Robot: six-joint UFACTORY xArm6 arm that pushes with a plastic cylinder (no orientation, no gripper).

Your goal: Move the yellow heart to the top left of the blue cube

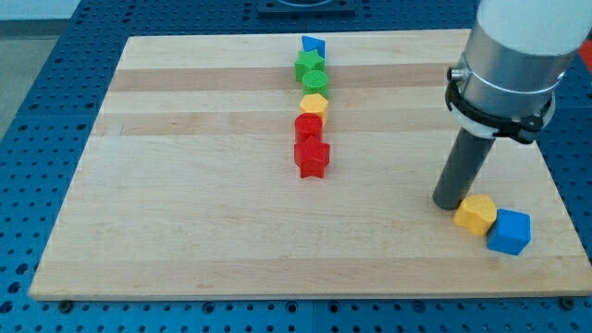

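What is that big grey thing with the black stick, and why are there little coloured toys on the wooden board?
The big grey thing is the end of a robot arm. It has no hand, so nothing is held; it only pushes. The black stick is its rod, and my tip slides along the wooden board. There is just one camera, looking down at the board from one side. My tip is right beside the yellow heart, on its left in the view. The heart touches the blue cube, sitting at its upper left. In the middle stands a line of other blocks: a blue one at the top, then green, yellow and red.
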